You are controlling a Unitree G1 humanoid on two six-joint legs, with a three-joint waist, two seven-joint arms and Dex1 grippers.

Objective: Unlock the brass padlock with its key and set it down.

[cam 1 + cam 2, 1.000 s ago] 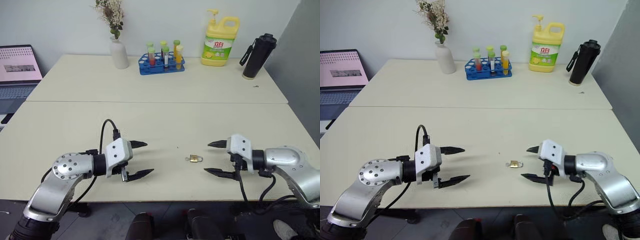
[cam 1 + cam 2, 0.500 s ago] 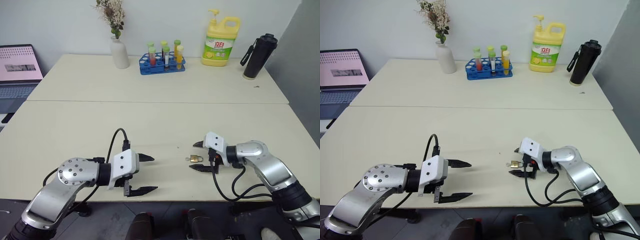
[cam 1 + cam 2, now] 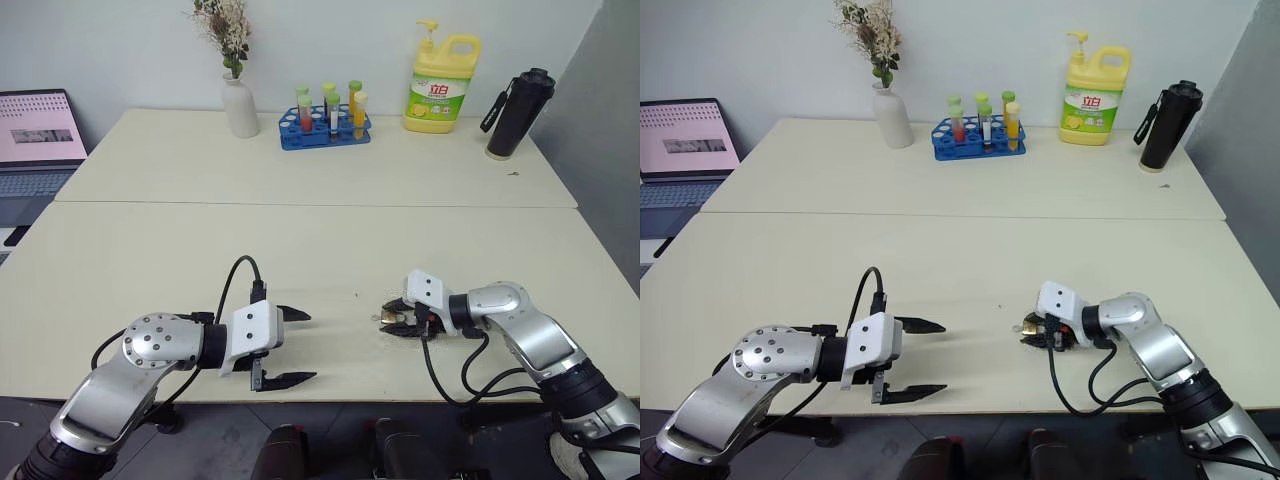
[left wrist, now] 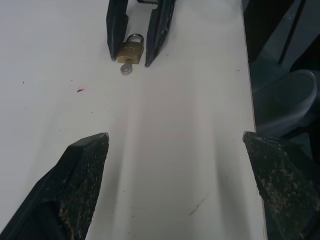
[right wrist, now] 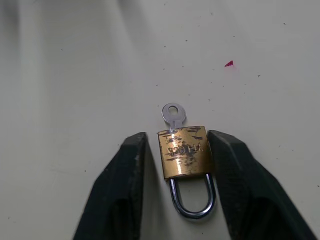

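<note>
Right wrist view: we've got the right gripper (image 5: 187, 185) fingers straddling the brass padlock (image 5: 184, 151), nrly closed, grip unconfirmed. Lock flat on worktop (image 3: 300, 250), lower-centre; key (image 5: 173, 115) in, shackle shut. Left gripper (image 3: 298, 347) fingers wide apart, empty. Unlocking + set-down still left.

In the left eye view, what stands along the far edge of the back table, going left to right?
White vase with dried flowers → blue test tube rack → yellow detergent bottle → black flask.
</note>
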